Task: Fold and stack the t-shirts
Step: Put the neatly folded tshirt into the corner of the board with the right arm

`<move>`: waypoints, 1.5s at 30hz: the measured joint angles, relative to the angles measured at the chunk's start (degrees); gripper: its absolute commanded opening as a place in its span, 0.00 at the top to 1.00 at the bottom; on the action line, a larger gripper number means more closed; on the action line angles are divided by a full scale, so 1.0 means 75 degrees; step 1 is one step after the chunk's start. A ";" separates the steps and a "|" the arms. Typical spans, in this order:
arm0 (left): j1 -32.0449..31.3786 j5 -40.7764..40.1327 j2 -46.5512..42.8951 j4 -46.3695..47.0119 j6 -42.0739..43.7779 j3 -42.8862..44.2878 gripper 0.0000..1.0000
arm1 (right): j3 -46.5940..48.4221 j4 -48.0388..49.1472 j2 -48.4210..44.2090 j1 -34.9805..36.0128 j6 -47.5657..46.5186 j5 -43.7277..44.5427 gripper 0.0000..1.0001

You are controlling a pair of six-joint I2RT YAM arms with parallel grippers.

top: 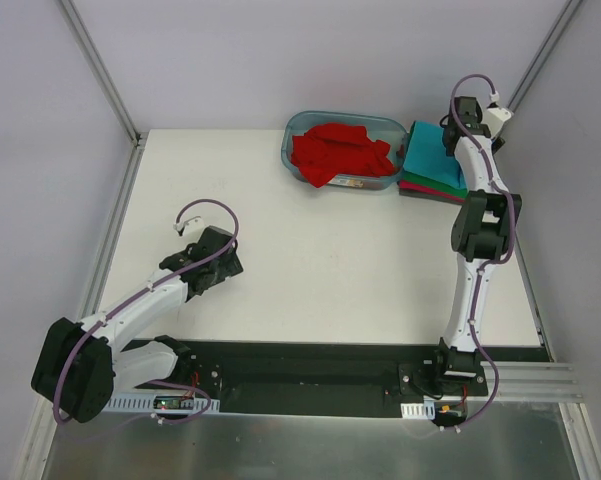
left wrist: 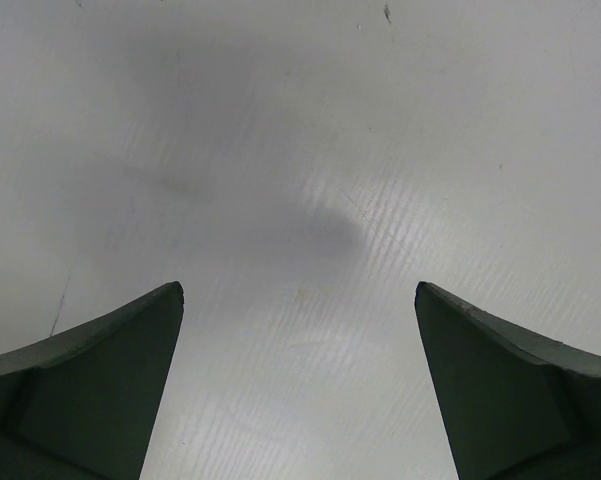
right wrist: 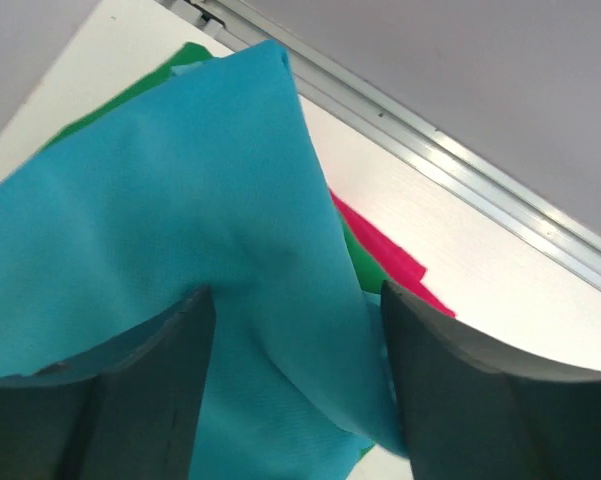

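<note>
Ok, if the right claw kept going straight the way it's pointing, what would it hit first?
The teal-blue t-shirt: its raised fold sits right in the gap of the right claw, whose jaws stand apart. Depth is unclear, but nothing looks nearer.

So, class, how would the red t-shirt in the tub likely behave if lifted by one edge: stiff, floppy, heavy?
The red t-shirt lies crumpled in the clear tub, so it would probably hang limp and unfurl. It looks like thin cloth, likely light for its size. It fills much of the tub, so a pull may drag it against the rim.
</note>
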 measured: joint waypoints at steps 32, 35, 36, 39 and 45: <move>0.0000 0.1003 -0.2742 -0.0006 0.0157 -0.0437 0.01 | -0.8641 0.3212 -0.8134 -0.0029 -0.1536 -0.6647 0.04; 0.0000 0.1174 -0.3002 -0.0020 0.0184 -0.0493 0.01 | -1.0366 0.3433 -0.9617 0.0166 -0.1160 -0.6808 0.04; 0.0000 0.1201 -0.3066 -0.0020 0.0201 -0.0495 0.01 | -1.0821 0.3450 -1.0051 0.0227 -0.1081 -0.6814 0.04; 0.0000 0.1355 -0.3328 -0.0015 0.0251 -0.0542 0.01 | -1.2514 0.3555 -1.1753 0.0370 -0.0807 -0.6781 0.04; 0.0003 0.1539 -0.3748 -0.0017 0.0277 -0.0688 0.01 | -1.4898 0.2838 -1.5210 0.0379 -0.0475 -0.6242 0.04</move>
